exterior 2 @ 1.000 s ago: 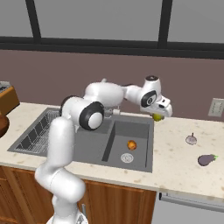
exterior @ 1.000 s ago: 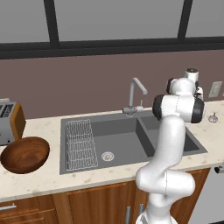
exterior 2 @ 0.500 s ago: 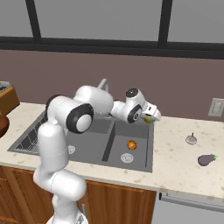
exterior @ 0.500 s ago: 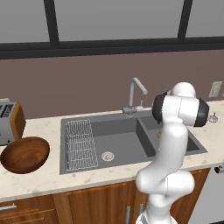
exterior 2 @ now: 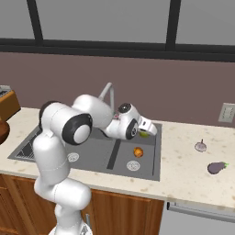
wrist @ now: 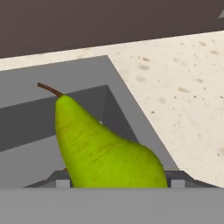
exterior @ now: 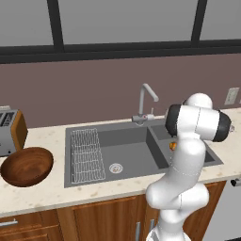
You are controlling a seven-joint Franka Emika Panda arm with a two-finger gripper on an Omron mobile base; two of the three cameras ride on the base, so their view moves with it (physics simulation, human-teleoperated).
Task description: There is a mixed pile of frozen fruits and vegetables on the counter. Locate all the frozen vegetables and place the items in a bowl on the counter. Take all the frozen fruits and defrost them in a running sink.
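My gripper [exterior 2: 148, 130] is shut on the yellow-green pear [exterior 2: 144, 134], one of the frozen fruits, and holds it low over the right, smaller basin of the dark grey sink [exterior 2: 96, 153]. The hand view has the pear [wrist: 105, 148] close up, stem upward, above that basin's corner. A round orange fruit [exterior 2: 137, 152] lies on the floor of that basin, a sliver of it peeking past my arm [exterior: 172, 146]. On the counter [exterior 2: 183, 170] to the right lie the vegetables: a purple eggplant [exterior 2: 216, 168] and a pale bulb [exterior 2: 200, 146]. The wooden bowl [exterior: 26, 164] sits at the far left.
A curved silver tap [exterior: 147, 96] stands behind the sink, and a wire rack [exterior: 87, 154] lies in the left basin. A toaster [exterior: 10, 132] stands behind the bowl. A wall outlet [exterior 2: 226, 112] is at the right. My own arm hides the sink's right part in the left base view.
My hand has swung down and left with the pear, from above the counter's edge to low over the small basin. The orange, eggplant and bulb stayed put.
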